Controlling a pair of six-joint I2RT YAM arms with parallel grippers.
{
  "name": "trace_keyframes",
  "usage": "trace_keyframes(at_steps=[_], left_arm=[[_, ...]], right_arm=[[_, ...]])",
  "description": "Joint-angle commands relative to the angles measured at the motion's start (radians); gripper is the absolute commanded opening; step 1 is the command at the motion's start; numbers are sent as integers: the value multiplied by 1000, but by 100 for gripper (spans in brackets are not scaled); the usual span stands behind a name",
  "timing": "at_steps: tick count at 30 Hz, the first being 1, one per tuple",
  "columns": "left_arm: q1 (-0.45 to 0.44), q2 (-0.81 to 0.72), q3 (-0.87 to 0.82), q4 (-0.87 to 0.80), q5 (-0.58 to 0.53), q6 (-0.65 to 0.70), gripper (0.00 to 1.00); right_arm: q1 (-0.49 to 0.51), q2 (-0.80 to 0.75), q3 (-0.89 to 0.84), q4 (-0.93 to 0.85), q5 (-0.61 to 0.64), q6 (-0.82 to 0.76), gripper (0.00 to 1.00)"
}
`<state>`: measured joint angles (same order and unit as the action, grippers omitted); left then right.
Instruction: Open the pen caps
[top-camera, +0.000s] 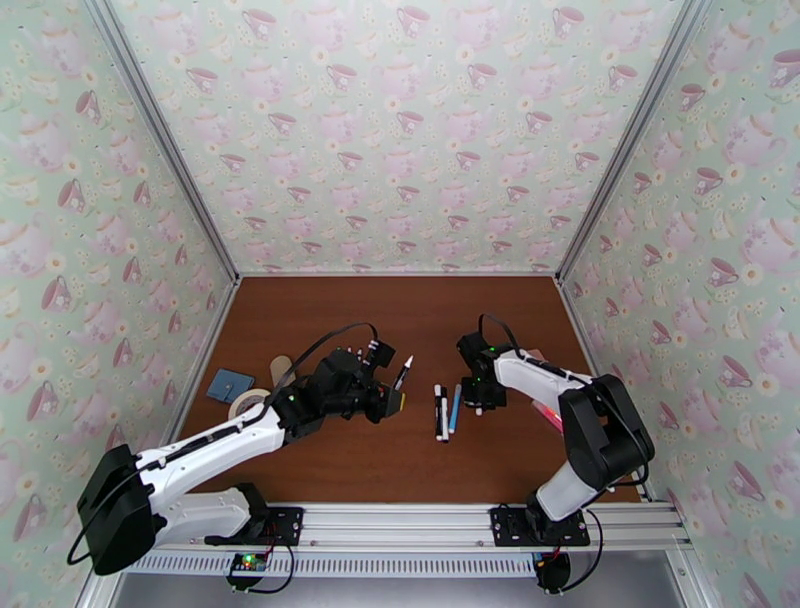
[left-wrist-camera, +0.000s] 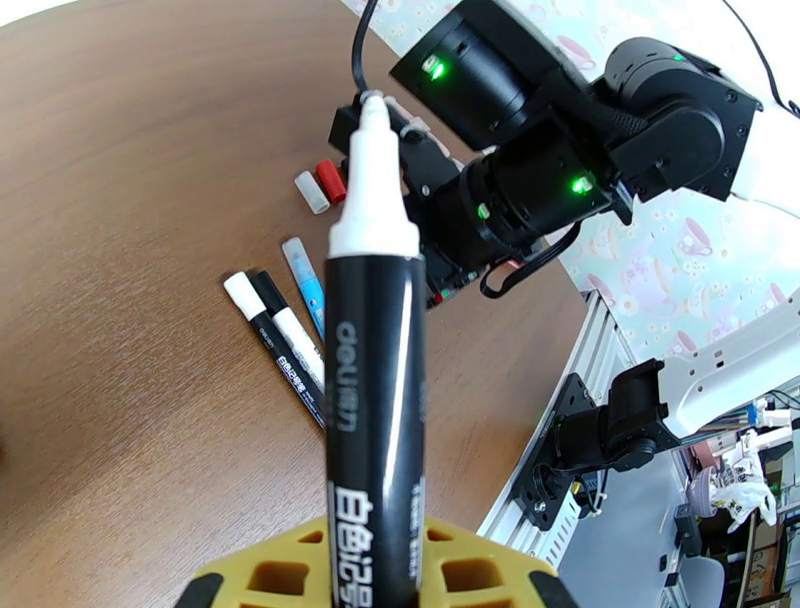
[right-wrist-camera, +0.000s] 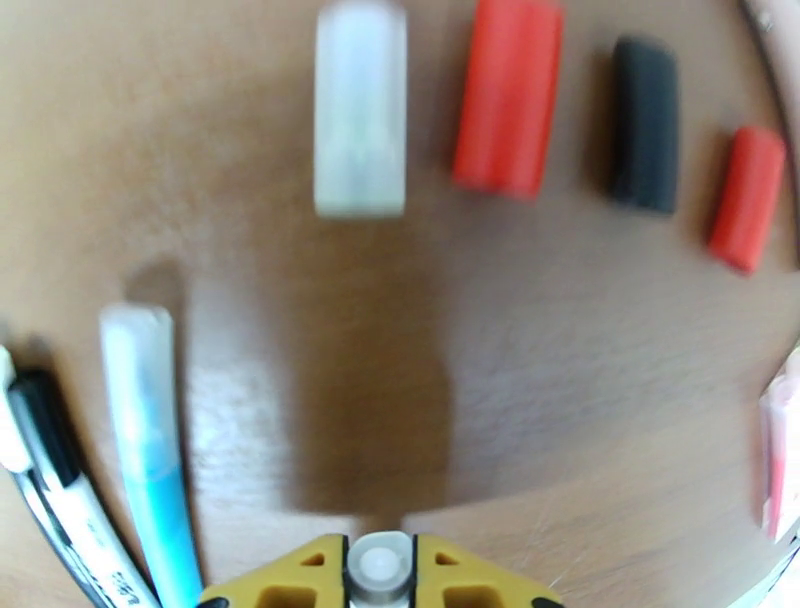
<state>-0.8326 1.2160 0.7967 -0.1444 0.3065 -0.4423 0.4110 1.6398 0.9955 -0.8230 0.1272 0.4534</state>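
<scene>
Seemingly clamped cap, black pen uncapped.

The far half of the brown wooden worktop lies open. Three slim marker pens block its middle, with a row of stubby plastic caps just beside them. A blue square pad and a white tape roll crowd the left edge.

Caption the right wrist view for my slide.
Right gripper clamps a white cap; loose ahead: clear cap, red cap, black cap, smaller red cap.
</scene>
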Motion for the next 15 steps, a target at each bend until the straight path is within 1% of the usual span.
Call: trace_keyframes(at_steps=[1,9,15], left_arm=[[0,-24,-2,24,-23,-16,3],[-1,-23,-15,13,-40,-27,4],[-3,-21,-14,10,-48,-35,4]], right_arm=[[-4,34,51,22,39,13,20],[-8,99,71,47,31,6,24],[-7,99,64,55,35,4,33]])
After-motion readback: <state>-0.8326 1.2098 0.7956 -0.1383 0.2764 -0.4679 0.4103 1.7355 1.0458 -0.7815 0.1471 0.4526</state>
